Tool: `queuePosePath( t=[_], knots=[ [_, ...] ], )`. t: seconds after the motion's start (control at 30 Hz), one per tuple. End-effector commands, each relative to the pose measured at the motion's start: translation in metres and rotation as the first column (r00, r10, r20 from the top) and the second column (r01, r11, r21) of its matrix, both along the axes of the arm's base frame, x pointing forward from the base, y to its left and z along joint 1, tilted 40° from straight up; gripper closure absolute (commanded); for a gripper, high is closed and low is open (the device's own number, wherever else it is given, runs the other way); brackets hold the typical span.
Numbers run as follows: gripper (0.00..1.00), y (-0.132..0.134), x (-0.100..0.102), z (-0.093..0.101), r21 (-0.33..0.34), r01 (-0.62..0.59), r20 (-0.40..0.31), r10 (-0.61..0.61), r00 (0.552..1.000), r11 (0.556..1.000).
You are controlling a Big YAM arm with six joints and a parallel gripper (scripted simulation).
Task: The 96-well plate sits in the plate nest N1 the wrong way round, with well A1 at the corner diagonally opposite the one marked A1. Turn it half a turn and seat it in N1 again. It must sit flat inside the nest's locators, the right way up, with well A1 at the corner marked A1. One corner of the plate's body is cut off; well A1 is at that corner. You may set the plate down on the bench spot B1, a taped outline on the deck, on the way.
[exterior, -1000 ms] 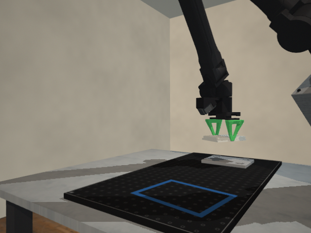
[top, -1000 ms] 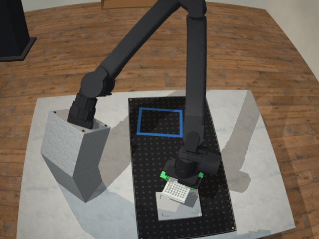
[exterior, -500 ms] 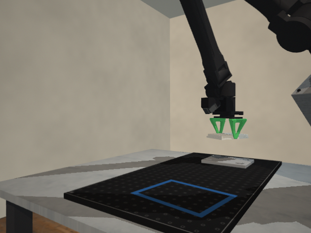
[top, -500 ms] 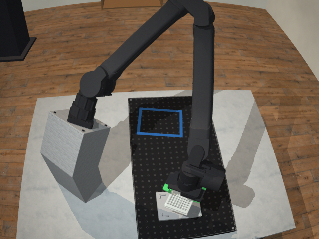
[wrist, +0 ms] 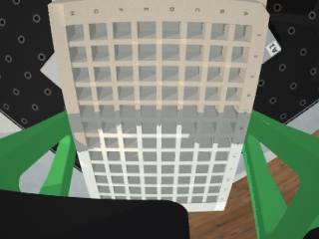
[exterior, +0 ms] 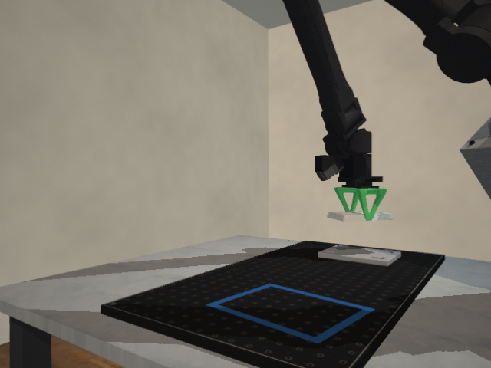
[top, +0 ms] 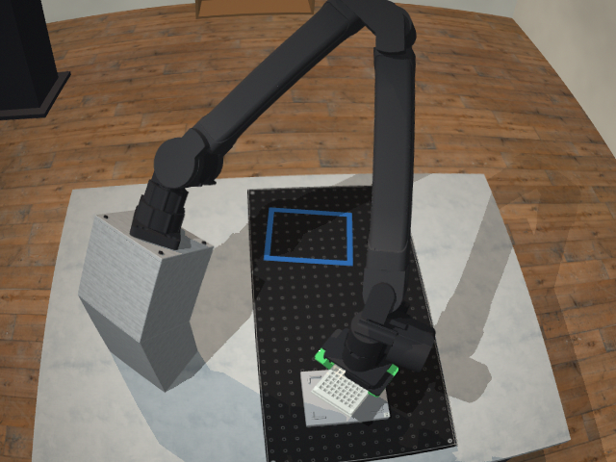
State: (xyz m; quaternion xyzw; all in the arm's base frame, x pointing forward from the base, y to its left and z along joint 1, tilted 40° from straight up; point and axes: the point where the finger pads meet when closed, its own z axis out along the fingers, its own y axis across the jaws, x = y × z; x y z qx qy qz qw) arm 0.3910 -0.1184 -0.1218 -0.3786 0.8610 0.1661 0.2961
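Observation:
My gripper (exterior: 360, 205) with green fingers is shut on the white 96-well plate (top: 343, 390), gripping it across its long sides. I hold the plate level in the air, well above the grey nest N1 (exterior: 360, 254), which lies empty on the black deck. In the top view the plate hangs over the nest (top: 346, 399), turned at an angle to the nest's edges. I cannot tell where the plate's cut corner is.
The blue taped outline B1 (top: 309, 236) lies on the deck's far part; it also shows in the exterior view (exterior: 291, 310). The grey pedestal (top: 141, 293) carrying the arm's base stands to the left of the deck.

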Motion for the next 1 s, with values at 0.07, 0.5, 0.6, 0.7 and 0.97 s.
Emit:
queuePosePath(
  t=[0.07,0.5,0.6,0.7,0.97],
  knots=[
    [1.0,-0.001,0.0038,0.0063,0.057,0.13,-0.078,-0.125,0.989,0.99],
    [1.0,0.001,0.0045,0.007,0.151,0.463,-0.328,-0.397,0.857,0.874],
    [1.0,0.0011,0.0045,0.0071,0.154,0.487,-0.348,-0.415,0.841,0.86],
    [1.0,0.0016,0.0044,0.0067,0.16,0.559,-0.407,-0.462,0.788,0.814],
    [1.0,0.002,0.0047,0.007,0.16,0.637,-0.472,-0.508,0.72,0.754]
  ],
)
